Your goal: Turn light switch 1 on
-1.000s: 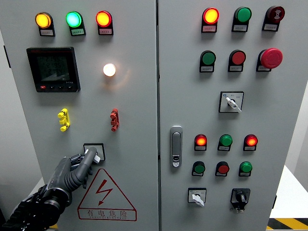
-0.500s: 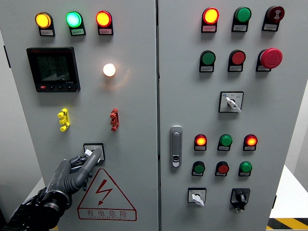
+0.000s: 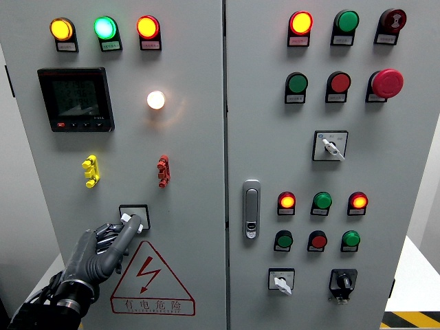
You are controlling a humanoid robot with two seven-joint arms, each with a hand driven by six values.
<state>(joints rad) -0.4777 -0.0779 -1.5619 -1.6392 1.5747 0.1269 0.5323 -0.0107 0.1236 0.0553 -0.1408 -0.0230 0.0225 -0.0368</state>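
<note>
left hand (image 3: pixel 103 246) fingers on switch (image 3: pixel 135 214), grasp unclear, switch half hidden

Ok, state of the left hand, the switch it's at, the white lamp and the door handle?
Left hand: thumb extended, tip on the switch.
Light switch: knob visible beside thumb tip; position unclear.
White lamp: lit.
Door handle: flush, door closed.
</note>
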